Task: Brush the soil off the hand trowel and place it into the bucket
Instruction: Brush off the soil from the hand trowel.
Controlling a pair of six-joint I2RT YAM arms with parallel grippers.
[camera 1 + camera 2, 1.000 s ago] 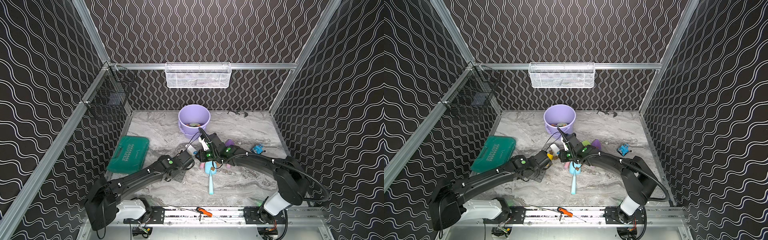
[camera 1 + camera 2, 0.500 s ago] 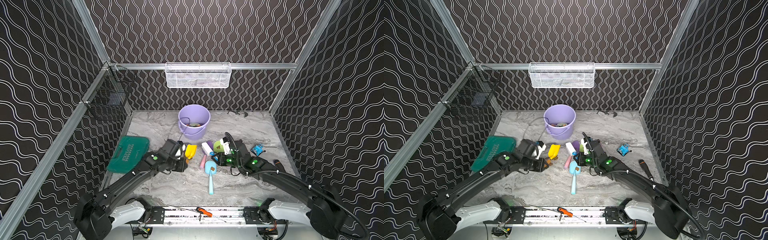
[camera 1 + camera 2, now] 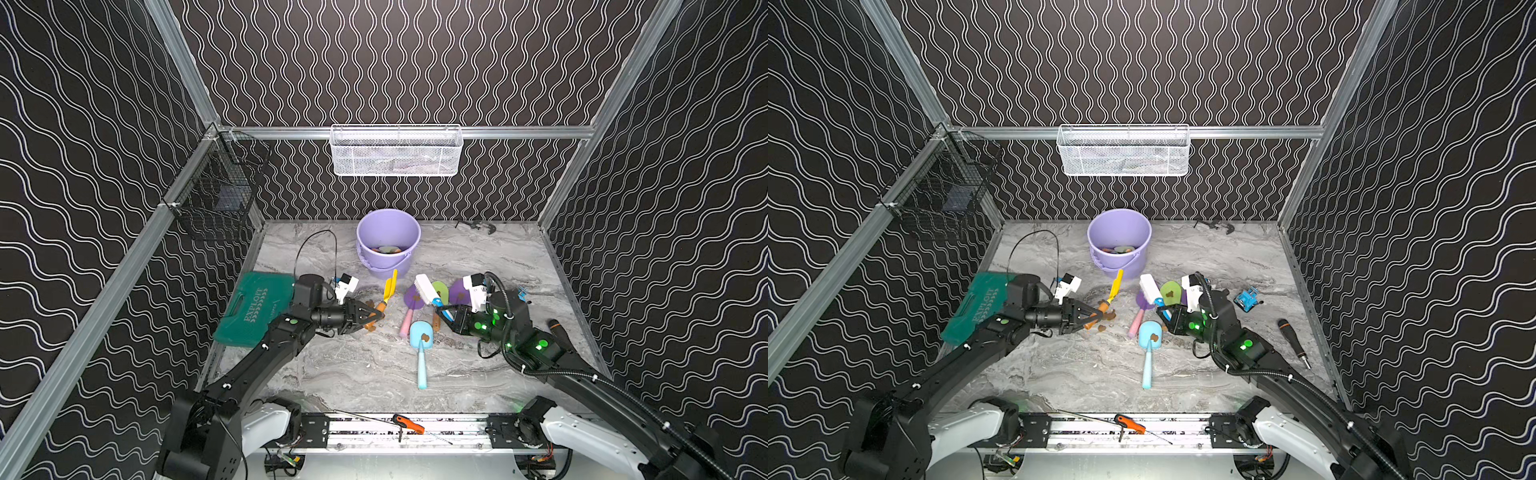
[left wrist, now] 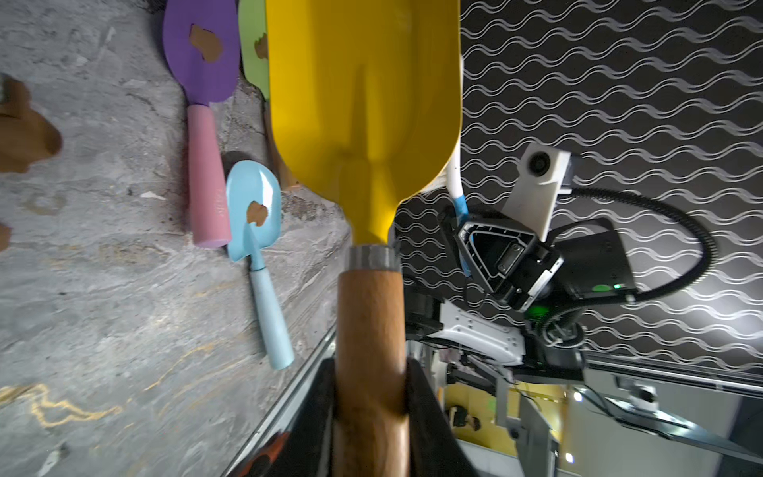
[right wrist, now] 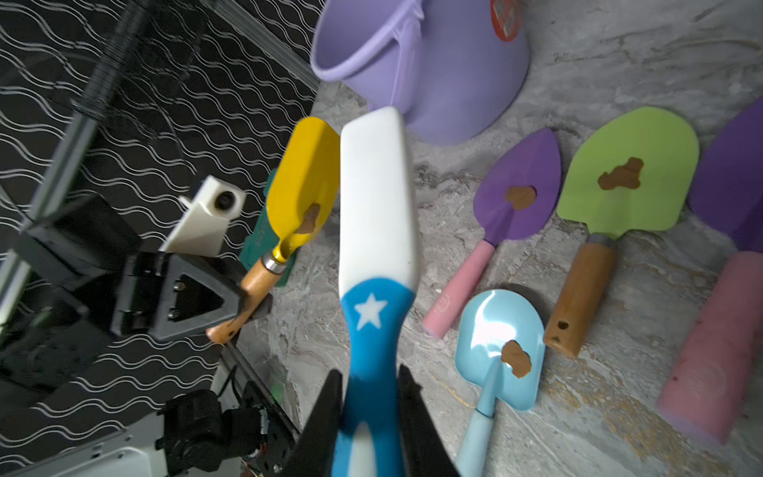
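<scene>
The yellow trowel (image 3: 390, 286) is held off the surface (image 3: 353, 374), just in front of the bucket (image 3: 386, 266), on the left arm's side of it, and its blade points toward the bucket's base. The left jaws are clamped on its wooden handle. In the right wrist view one brown clump of soil (image 5: 309, 223) sits on the blade, close to the neck. The brush (image 3: 426, 286) is also in front of the bucket, on the right arm's side, and it does not touch the trowel. The right jaws are closed around its blue grip. The camera sees only its white back, so I cannot tell where the bristles face.

I judge that the step in hand is to bring the brush to the blade. To do it well, the blade's dirty face should turn toward the bristles and lean down, away from the bucket, so that the soil falls on the surface and not inside. It is better to sweep from the neck to the tip with short strokes, because the clump lies deep in the hollow. The left jaws must hold firm against the push.

Further from the bucket lie the blue trowel (image 3: 422, 336), the purple trowel (image 3: 413, 297) and the green trowel (image 3: 440, 291), each with its own soil.
</scene>
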